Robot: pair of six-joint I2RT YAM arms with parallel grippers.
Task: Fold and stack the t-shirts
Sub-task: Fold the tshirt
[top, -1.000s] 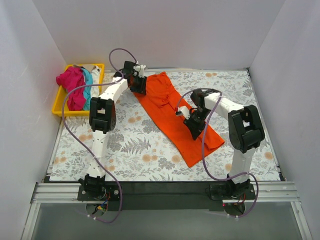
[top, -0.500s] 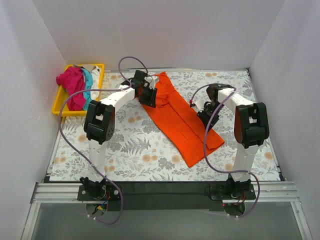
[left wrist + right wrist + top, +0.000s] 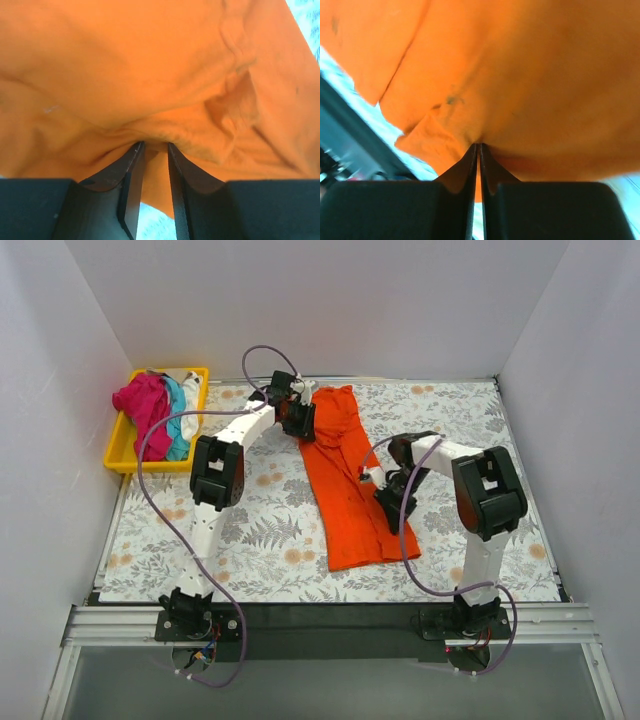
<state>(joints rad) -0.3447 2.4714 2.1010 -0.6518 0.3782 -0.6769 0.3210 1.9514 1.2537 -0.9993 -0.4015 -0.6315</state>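
The orange t-shirt (image 3: pixel 342 475) lies mid-worktop as a long, narrow band, doubled lengthways, running from 12 o'clock near the far edge down toward 6 o'clock, its lower hem spread a little wider and its surface creased along the length. The left arm (image 3: pixel 215 470) reaches to the band's 11 o'clock corner; in the left wrist view its jaws are part open over a bunched fold of the orange t-shirt (image 3: pixel 150 75), cloth showing between the black fingers (image 3: pixel 131 190). The right arm (image 3: pixel 480 490) bends in from 3 o'clock to the band's right edge, its black wrist covering part of that edge; in the right wrist view the jaws are pressed almost together, nipping a thin pinch of the orange t-shirt (image 3: pixel 545 75) at the fingertips (image 3: pixel 465 170). The leaf-printed worktop (image 3: pixel 250 530) carries a yellow tray (image 3: pixel 118 455) at 10 o'clock, holding a crumpled heap of magenta t-shirt (image 3: pixel 140 405), teal t-shirt (image 3: pixel 178 405) and a bit of white cloth (image 3: pixel 190 378). Purple cables (image 3: pixel 150 440) loop from each arm, the left one arching over the tray's near side.
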